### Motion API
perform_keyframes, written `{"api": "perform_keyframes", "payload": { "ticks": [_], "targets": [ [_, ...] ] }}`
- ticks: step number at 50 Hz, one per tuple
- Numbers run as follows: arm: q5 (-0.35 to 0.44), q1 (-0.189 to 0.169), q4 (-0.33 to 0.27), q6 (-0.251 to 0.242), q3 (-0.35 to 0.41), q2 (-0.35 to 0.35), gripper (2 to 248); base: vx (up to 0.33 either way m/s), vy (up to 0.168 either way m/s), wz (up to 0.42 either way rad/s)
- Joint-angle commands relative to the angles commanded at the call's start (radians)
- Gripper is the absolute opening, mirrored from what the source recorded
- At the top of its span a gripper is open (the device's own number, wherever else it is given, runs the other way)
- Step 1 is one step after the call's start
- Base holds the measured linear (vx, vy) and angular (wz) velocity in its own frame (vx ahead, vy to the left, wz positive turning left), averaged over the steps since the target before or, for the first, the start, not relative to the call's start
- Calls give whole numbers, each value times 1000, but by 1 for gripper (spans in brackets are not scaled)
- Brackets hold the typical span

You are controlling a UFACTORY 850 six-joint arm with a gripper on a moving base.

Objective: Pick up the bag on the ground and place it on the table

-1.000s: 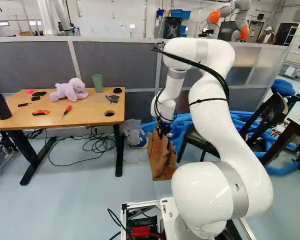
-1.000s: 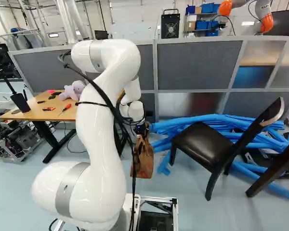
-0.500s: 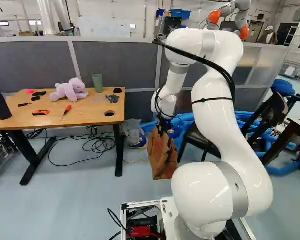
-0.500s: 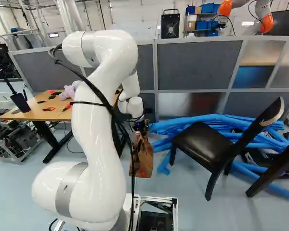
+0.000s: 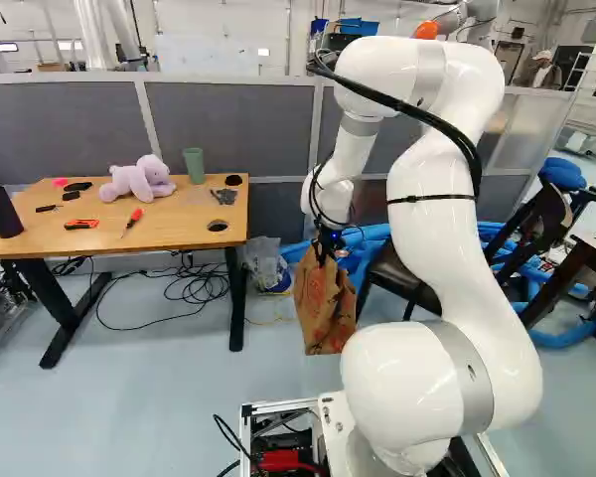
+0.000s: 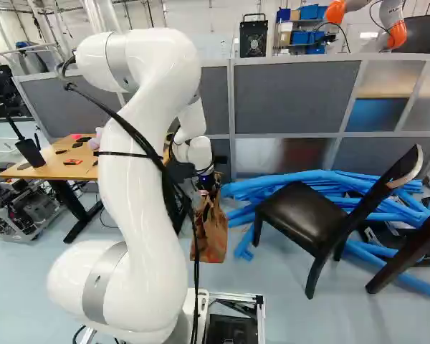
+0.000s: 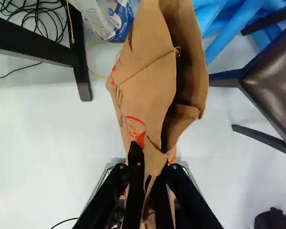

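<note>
Left of the left base view: one wood-topped table (image 5: 169, 231), bearing a lilac plush toy (image 5: 139, 182). Next rightward, beside the table and seemingly clear of the floor (image 5: 179, 397): one brown paper bag (image 5: 323, 310), hanging from the black gripper (image 7: 153, 164), its creased rim pinched between both fingers; judged light, thin-walled, easily crumpled, little prone to slip but liable to tear, best held by gathered, doubled rim. Farther right: one dark chair (image 5: 402, 283).
</note>
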Motion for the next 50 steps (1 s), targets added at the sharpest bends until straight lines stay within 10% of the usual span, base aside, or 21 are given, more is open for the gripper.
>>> {"api": "perform_keyframes", "payload": {
  "ticks": [50],
  "targets": [
    [-143, 2, 0, 0, 46, 175, 25, 0, 0, 0]
  ]
}}
